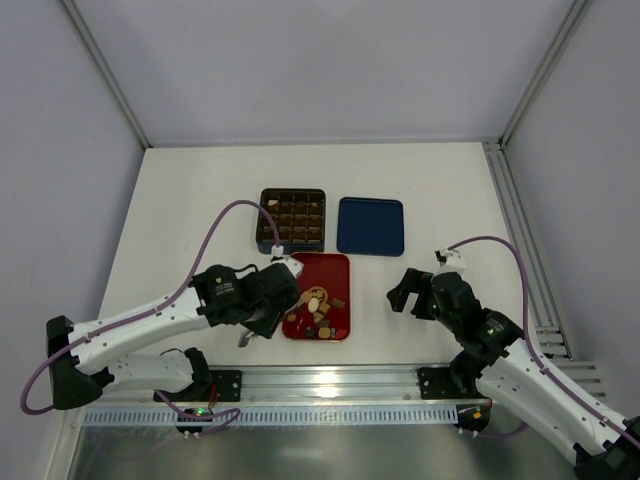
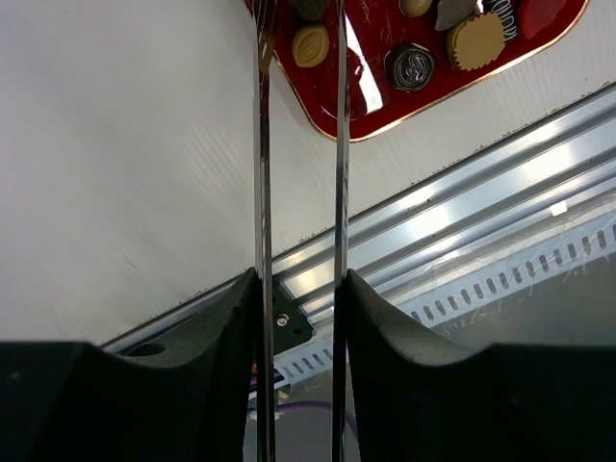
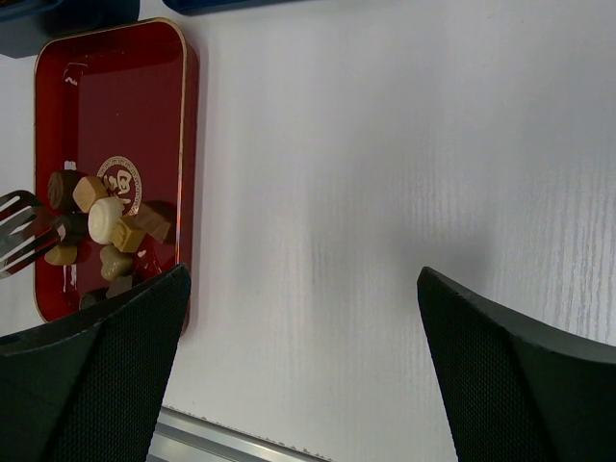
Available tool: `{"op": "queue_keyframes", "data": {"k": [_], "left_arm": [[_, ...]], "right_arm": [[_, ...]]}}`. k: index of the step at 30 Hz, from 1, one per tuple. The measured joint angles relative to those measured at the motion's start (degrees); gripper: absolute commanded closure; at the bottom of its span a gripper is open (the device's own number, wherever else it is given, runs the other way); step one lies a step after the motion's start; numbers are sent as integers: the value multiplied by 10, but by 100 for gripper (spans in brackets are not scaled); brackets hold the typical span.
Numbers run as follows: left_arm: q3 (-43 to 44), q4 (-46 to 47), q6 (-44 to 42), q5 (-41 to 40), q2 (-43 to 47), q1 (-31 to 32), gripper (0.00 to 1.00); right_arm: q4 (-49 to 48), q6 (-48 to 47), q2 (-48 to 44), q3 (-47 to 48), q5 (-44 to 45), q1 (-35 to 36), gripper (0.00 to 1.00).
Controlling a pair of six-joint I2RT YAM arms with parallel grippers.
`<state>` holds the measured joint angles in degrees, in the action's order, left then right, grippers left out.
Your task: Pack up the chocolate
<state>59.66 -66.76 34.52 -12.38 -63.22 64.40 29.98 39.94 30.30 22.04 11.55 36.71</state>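
Several pieces of chocolate [image 1: 320, 312] [image 2: 310, 45] [image 3: 104, 219], dark, tan and cream, lie bunched at the near end of a flat red tray [image 1: 330, 268] [image 2: 371, 106] [image 3: 115, 87]. My left gripper [image 1: 266, 308] [image 2: 300, 289] is shut on a pair of thin metal tongs [image 2: 262, 173]. Their forked tips [image 3: 19, 229] reach over the tray's near left edge beside the pieces. I cannot tell whether the tips hold a piece. Right of the tray, my right gripper [image 1: 405, 293] [image 3: 303, 289] hangs open over bare table.
A dark brown gridded box [image 1: 293, 219] stands just behind the red tray, with a blue lid [image 1: 370, 225] to its right. An aluminium rail [image 1: 330, 380] [image 2: 462, 202] runs along the near table edge, close to the tray.
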Motion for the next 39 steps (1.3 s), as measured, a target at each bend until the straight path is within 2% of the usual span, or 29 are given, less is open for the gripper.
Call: {"op": "queue_keyframes", "data": {"k": [39], "left_arm": [[3, 5, 0, 0, -58, 19, 62]], "right_arm": [[1, 6, -21, -2, 0, 0, 0]]}}
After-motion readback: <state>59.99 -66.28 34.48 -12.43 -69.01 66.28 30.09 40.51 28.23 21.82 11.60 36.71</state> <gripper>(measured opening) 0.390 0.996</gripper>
